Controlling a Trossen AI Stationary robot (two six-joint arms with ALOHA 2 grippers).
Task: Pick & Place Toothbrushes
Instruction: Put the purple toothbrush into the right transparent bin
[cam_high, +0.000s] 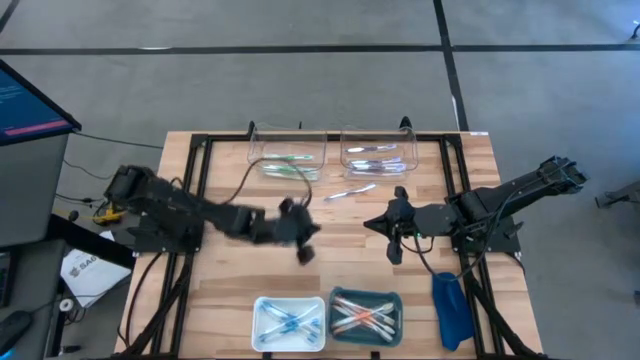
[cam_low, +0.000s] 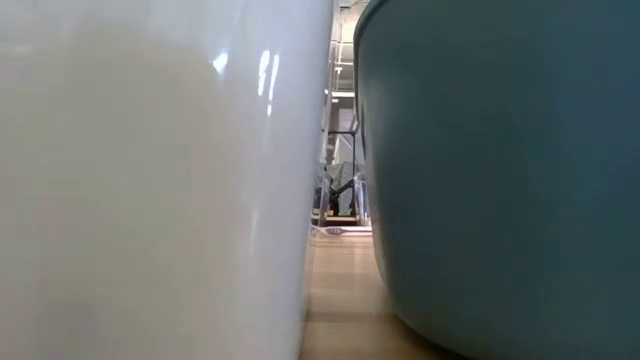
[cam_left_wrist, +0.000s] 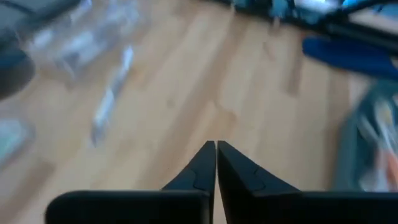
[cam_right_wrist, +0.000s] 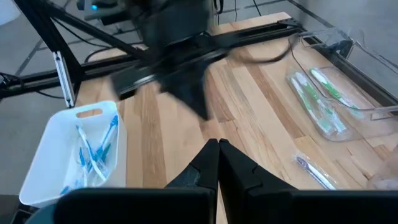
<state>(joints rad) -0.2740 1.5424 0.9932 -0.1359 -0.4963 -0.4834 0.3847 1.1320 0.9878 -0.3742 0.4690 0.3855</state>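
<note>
toothbrush (cam_high: 351, 192) loose between clear bins (cam_high: 288, 153), closed left gripper (cam_high: 304, 252) nearby

Wooden table (cam_high: 340, 260), white bin (cam_high: 262, 310) beside teal bin (cam_high: 394, 300) — dark-blue oblong object (cam_high: 450, 310), monitor (cam_high: 25, 100)

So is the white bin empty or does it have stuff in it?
Not empty. The white bin holds several blue toothbrushes, lying crisscrossed inside it.

my fingers (cam_right_wrist: 217, 163): were black
table (cam_high: 230, 270): was pale striped wood
white tray (cam_high: 262, 312): held blue toothbrushes (cam_high: 288, 325)
teal tray (cam_high: 396, 300): held orange and white ones
clear bin (cam_high: 256, 150): held green ones
oblong object (cam_high: 451, 310): was dark blue
</note>
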